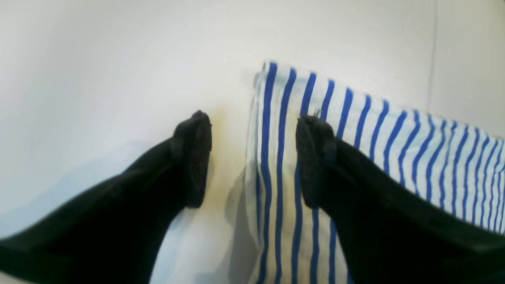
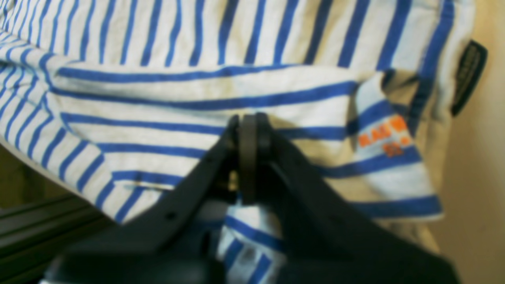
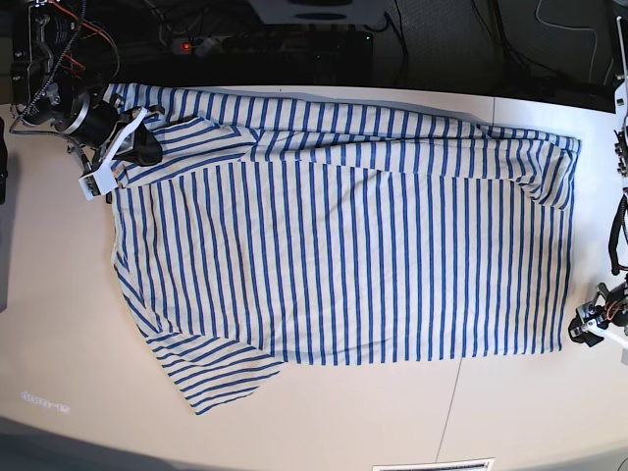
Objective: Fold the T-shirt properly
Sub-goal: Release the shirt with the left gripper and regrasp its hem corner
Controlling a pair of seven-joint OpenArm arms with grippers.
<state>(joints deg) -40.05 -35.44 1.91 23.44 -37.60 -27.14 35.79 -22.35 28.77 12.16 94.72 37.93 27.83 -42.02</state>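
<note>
Lying mostly flat, the T-shirt [image 3: 343, 255] covers the table [image 3: 59, 294] from one arm's side to the other, hem toward the left arm, shoulders toward the right.

Right gripper [image 2: 248, 157]: jaws pressed together, holding nothing, above the striped cloth. Just past its tips lies the turned-over sleeve, the orange mark [image 2: 384, 140] off to one side of the jaws and the dark neck label [image 2: 467, 77] further out on that same side, at the cloth's edge. In the base view this gripper [image 3: 123, 147] sits at the far shoulder corner of the shirt.

Left gripper [image 1: 252, 157]: fingers spread, nothing between them but tabletop and the shirt's bottom corner. One pad [image 1: 315, 157] hangs over the striped cloth, the other pad [image 1: 193, 157] over bare table beside the edge. Cannot tell whether either touches. Base view shows this gripper [image 3: 594, 324] just off the hem's near corner.

Progress, as I judge it: early. The far long side looks turned in over the body, with that sleeve tucked along it. Near sleeve [image 3: 221, 373] lies spread out, unfolded. No crosswise fold yet; full length is laid out.

Left to do, likely: take hold of the hem corner with the open hand, bring in the near side and sleeve, then fold crosswise.
</note>
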